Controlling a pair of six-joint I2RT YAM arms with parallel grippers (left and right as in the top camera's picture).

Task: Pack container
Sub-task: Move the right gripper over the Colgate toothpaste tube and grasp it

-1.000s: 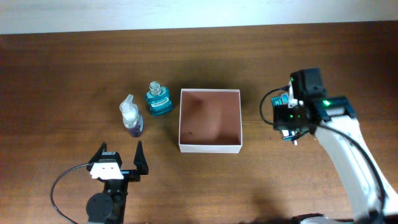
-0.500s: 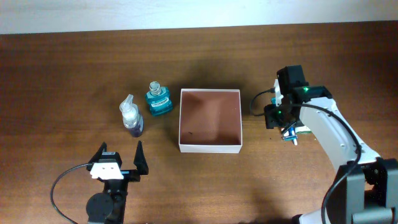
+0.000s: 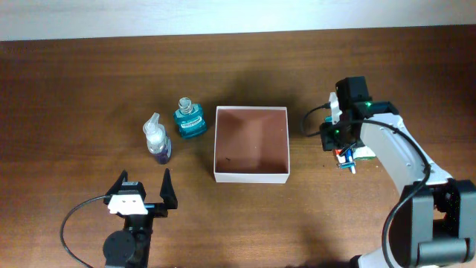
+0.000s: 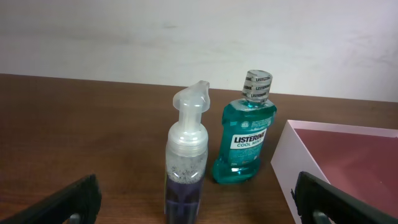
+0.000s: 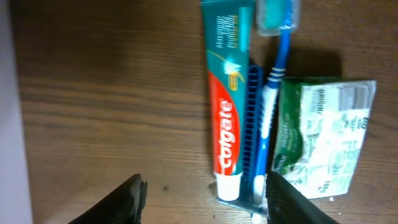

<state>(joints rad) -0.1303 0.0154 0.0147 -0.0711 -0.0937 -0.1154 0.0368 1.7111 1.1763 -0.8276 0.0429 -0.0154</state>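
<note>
The container [image 3: 251, 177], a shallow square box with white walls and a pinkish-brown inside, sits mid-table and holds nothing. Its wall shows in the left wrist view [image 4: 293, 163] and at the left edge of the right wrist view [image 5: 6, 93]. My right gripper [image 3: 343, 149] [image 5: 208, 199] is open above a toothpaste tube [image 5: 227, 93], a blue comb [image 5: 252, 124], a blue toothbrush [image 5: 275, 87] and a green packet [image 5: 320, 140], right of the container. My left gripper [image 3: 141, 195] [image 4: 196, 205] is open and empty, low at the front left.
A teal mouthwash bottle [image 3: 190, 119] [image 4: 245, 140] and a clear foam pump bottle [image 3: 157, 140] [image 4: 186, 155] with purple liquid stand just left of the container, ahead of my left gripper. A pale wall runs along the table's far edge.
My right wrist has shifted a little left and the arm has folded in, staying over the toiletries. The left arm and the bottles have not moved.
</note>
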